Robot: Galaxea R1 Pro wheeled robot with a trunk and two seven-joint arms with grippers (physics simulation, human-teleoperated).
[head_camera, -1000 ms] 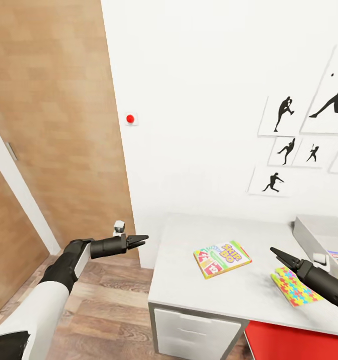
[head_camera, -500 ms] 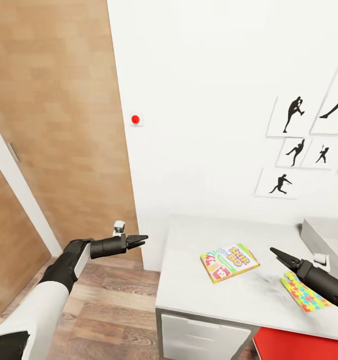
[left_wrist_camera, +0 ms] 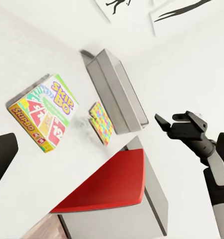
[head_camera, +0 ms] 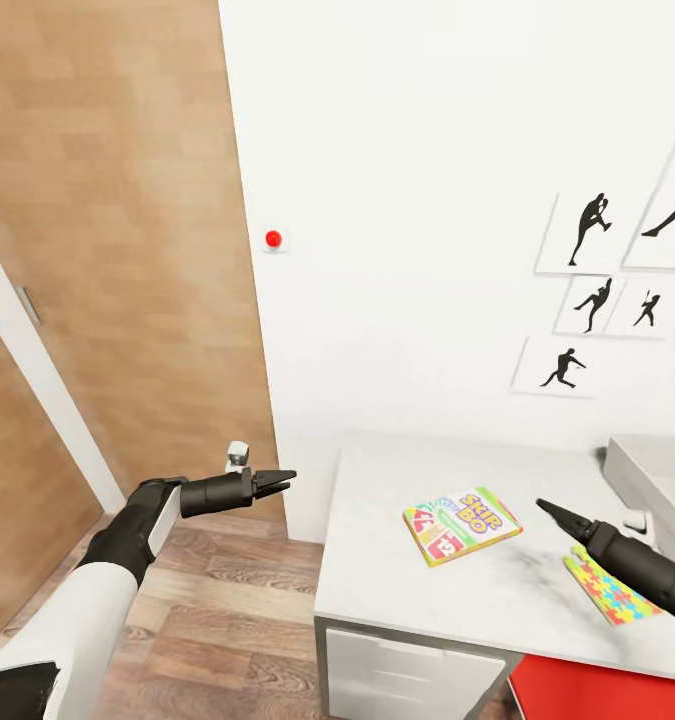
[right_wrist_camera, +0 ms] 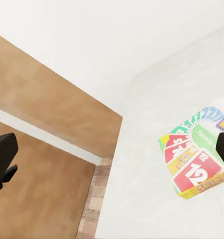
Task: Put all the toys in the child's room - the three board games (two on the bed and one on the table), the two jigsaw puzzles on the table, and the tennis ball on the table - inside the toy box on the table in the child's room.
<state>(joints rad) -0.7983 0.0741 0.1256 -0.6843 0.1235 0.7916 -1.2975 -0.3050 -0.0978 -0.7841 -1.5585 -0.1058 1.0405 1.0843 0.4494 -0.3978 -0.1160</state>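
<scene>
Right pincer [head_camera: 549, 509] unmoved, Skip-Bo game [head_camera: 462, 524] beside

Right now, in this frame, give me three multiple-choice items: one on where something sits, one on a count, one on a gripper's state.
1. The Skip-Bo game lies:
A. inside the toy box
B. flat on the table
C. on the floor

2. Baseball-player silhouette pictures on the wall, whole or cut off at the head view's edge:
A. two
B. nine
C. five or six

3. The left gripper is:
A. shut, holding nothing
B. shut on the jigsaw puzzle
C. wide open

Answers: 1 B, the box rests on the white table, apart from the toy box. 2 C, four whole, more cut off. 3 C, its fingers stand wide apart over the floor beside the table.
</scene>
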